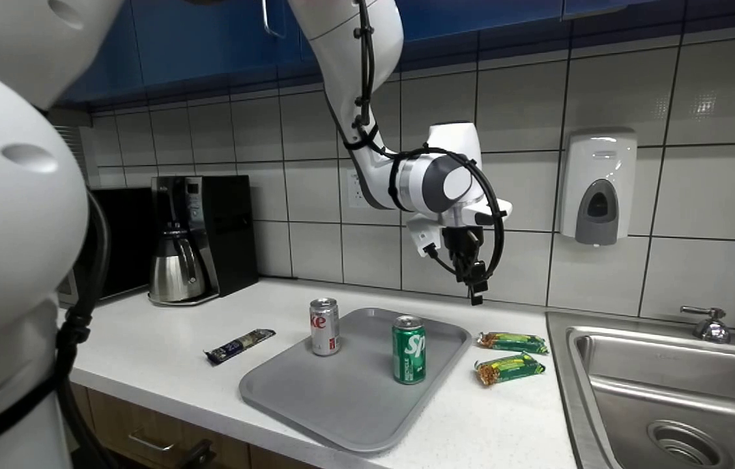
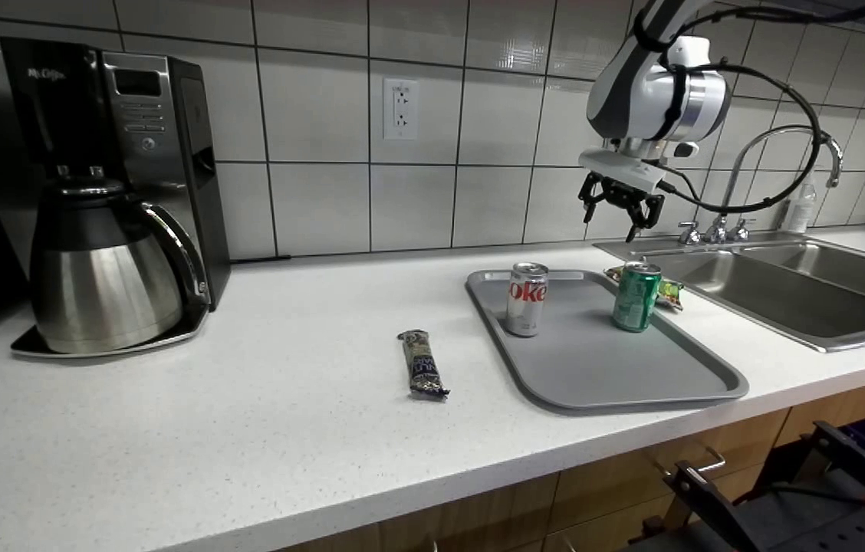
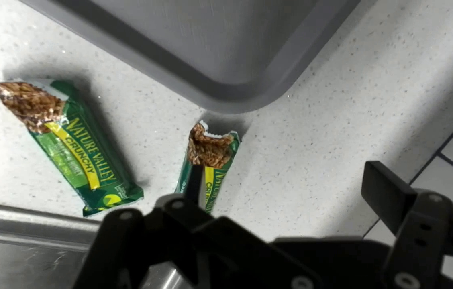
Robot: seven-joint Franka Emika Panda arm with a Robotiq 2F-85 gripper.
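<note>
One white counter (image 2: 248, 429): speckled, running along the tiled wall (image 1: 312, 251).
Sink (image 1: 574, 391): steel, set into the counter.
Gray tray (image 1: 341, 404): flat; its corner nearest wall and sink shows in your wrist view.
Gripper (image 3: 284, 172): hangs above the counter, off that corner; you have the jaws spread wide, nothing held or touched.
Cans: Coke can (image 1: 324, 329) and green can (image 1: 409, 352), both upright on the tray.
Nearest bar (image 3: 211, 160): green wrapper, flat on the counter between tray corner and sink. From your jaws it lies below and off-centre, toward the fingertip (image 3: 195, 178) at left in the wrist view, which covers part of it there.
Bar's heading: brown end points at the tray corner, other end toward the sink; long axis roughly crosswise to the line joining your fingertips.
Second bar (image 3: 82, 148): same wrapper, just beside the first, farther from the wall, askew to it.
</note>
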